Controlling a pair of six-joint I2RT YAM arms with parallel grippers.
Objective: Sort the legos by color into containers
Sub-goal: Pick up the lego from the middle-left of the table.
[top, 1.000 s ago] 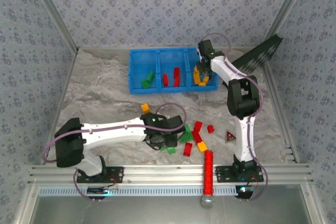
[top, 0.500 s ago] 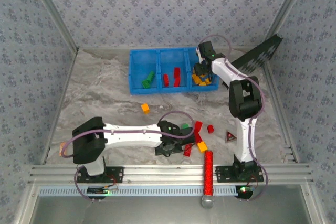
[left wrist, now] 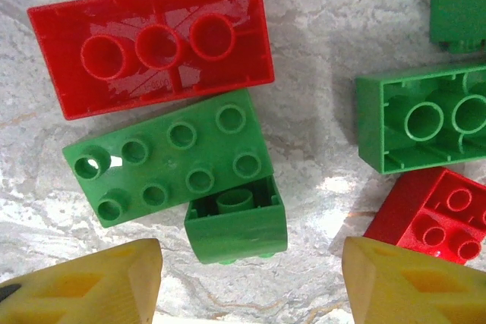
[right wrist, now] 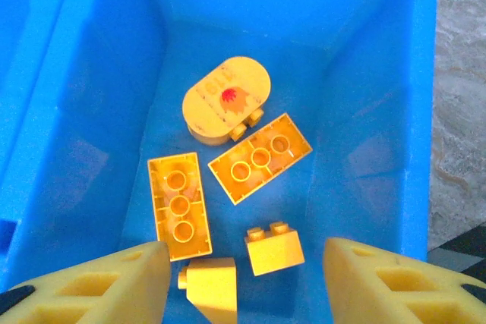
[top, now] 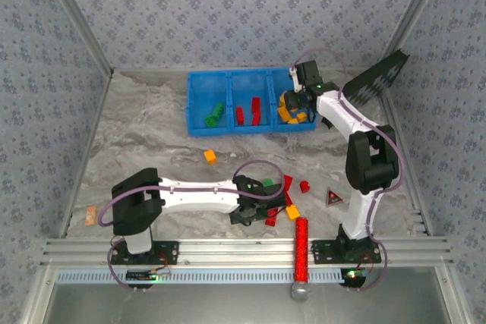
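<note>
left gripper (left wrist: 249,284) and right gripper (right wrist: 243,286) both released, nothing held; legos partly in the bin, partly loose.
left gripper's yellow wedge fingers (left wrist: 83,282) stand wide apart low over the marbled table (left wrist: 319,28). just ahead of the gap a small green brick (left wrist: 235,221) shows its hollow side, touching a glossy green eight-stud brick (left wrist: 168,155), which touches a long red brick (left wrist: 152,43) with three round tubes up. off right: a hollow green brick (left wrist: 421,123), a studded red brick (left wrist: 433,214). right gripper's fingers (right wrist: 395,282) spread over the right compartment of the smooth blue bin (right wrist: 364,73); in it an oval yellow piece (right wrist: 226,100) with a red mark, two long yellow bricks (right wrist: 260,157) tubes up, two small yellow bricks (right wrist: 273,250). green bricks (top: 215,116) in left compartment, red bricks (top: 247,114) in middle.
</note>
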